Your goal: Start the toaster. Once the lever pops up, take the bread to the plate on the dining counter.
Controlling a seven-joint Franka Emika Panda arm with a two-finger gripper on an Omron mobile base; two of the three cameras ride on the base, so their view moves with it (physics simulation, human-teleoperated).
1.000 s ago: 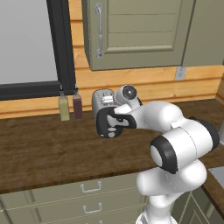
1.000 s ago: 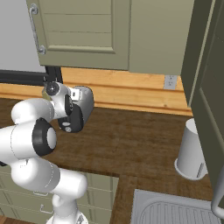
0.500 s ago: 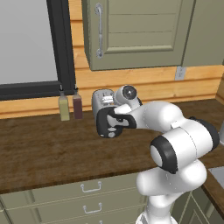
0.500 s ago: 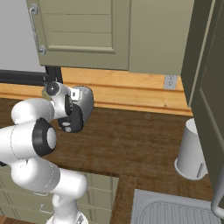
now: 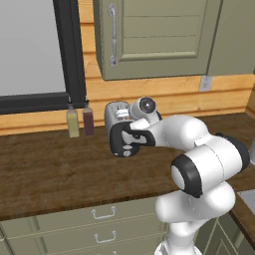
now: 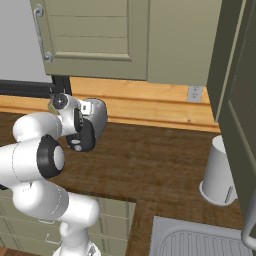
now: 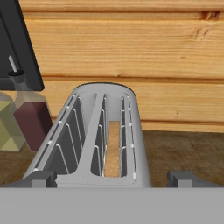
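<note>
Silver two-slot toaster (image 7: 98,135) held your thin tan bread slice (image 7: 113,148) in one slot; your gripper (image 7: 111,179) stood released, straddling it.

This is a home kitchen, rendered. A dark wood-grain tabletop (image 5: 45,169) runs over grey-green drawer fronts (image 5: 99,226) with metal pulls, and matching wall cabinets (image 5: 154,35) hang above a pale wood-plank backsplash (image 6: 150,102) with a wall socket (image 6: 194,93). A silver toaster (image 7: 103,131) and two condiment bottles (image 5: 80,121) stand near the tabletop's back edge, and a ribbed sink drainer (image 6: 200,240) sits at its front right corner.
</note>
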